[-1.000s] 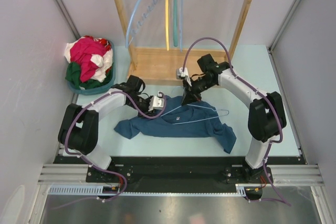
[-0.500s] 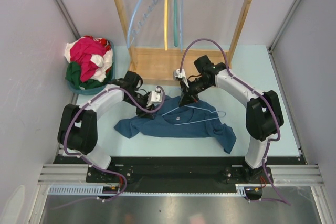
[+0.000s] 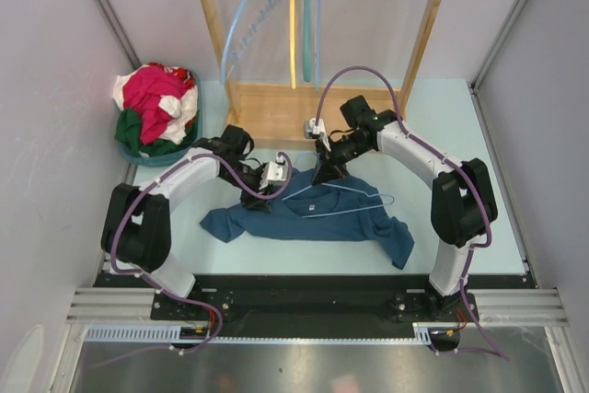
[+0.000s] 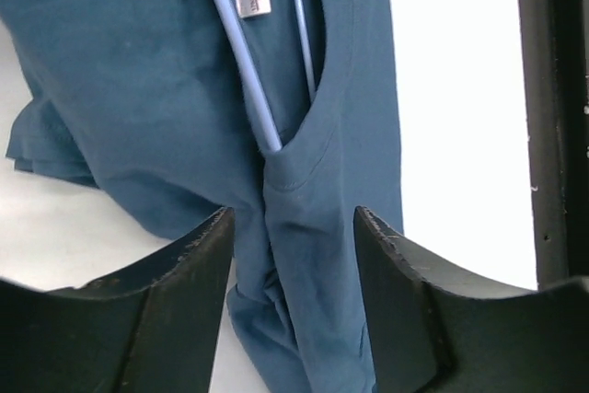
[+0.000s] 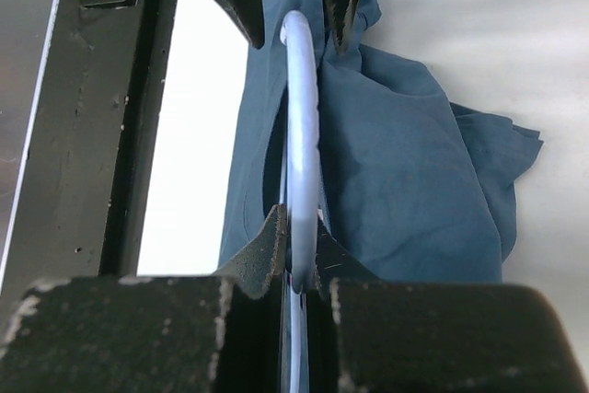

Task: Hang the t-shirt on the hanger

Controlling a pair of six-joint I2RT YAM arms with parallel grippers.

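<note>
One end of the hanger [image 4: 241, 52] is hidden inside the collar of the t-shirt [image 3: 313, 220]; how far in it reaches is unclear. The left gripper [image 4: 293, 227] has widened since a second ago and now stands open over the shirt. The right gripper [image 5: 296, 246] is clamped on a rounded bend of the hanger. The t-shirt lies mid-table [image 3: 442, 135] by the near edge, with bare surface toward the right edge.

Clothes basket [image 3: 162, 159], wooden rack [image 3: 276, 113], yellow hanger [image 3: 294, 36]

Rumpled teal t-shirt [image 3: 304, 223] lying flat, pale wire hanger [image 4: 241, 60] across it, one end inside the collar
</note>
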